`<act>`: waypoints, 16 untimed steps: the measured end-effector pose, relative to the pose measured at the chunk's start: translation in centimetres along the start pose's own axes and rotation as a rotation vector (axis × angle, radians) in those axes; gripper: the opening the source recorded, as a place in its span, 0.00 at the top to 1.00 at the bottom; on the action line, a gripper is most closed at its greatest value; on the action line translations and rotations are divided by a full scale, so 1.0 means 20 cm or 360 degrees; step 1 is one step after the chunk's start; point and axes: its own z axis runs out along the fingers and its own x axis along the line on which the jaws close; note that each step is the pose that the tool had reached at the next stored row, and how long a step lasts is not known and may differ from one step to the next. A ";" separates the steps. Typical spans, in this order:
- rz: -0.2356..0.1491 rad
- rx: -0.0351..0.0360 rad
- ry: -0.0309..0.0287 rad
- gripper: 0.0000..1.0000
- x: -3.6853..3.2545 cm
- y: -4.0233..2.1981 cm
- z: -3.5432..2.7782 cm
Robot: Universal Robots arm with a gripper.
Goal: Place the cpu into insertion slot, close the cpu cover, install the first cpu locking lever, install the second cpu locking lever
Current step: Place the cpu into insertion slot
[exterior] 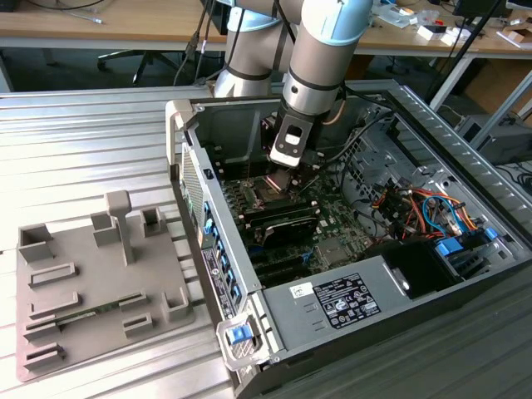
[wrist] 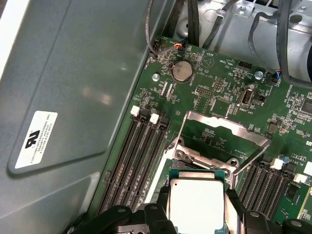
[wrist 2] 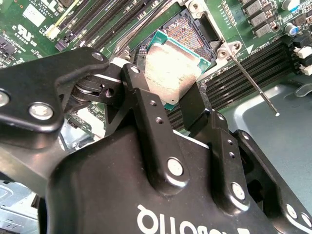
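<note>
Now | 1 gripper (wrist 2: 165,82) pinching 1 cpu (wrist 2: 173,63) | over 1 insertion slot (wrist 2: 189,31) | 1 cpu cover (wrist: 214,121) open

We're looking across a ribbed metal table (exterior: 83,141), its slats catching bright light toward the exterior view's left. Behind it runs a long wooden desk (exterior: 100,29), with small white clutter (exterior: 432,32) at the end toward the exterior view's right. Under the desk we see a chair base (exterior: 137,58) on the dark floor (exterior: 50,71), and a brown box (exterior: 499,83) beside a pale desk leg (exterior: 453,71).
</note>
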 end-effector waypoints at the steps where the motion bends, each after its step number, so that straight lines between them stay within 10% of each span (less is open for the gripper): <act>1: 0.0002 0.0000 -0.00001 0.47 0.000 0.000 0.000; 16: 0.0031 0.0000 -0.00015 0.47 0.000 0.000 0.003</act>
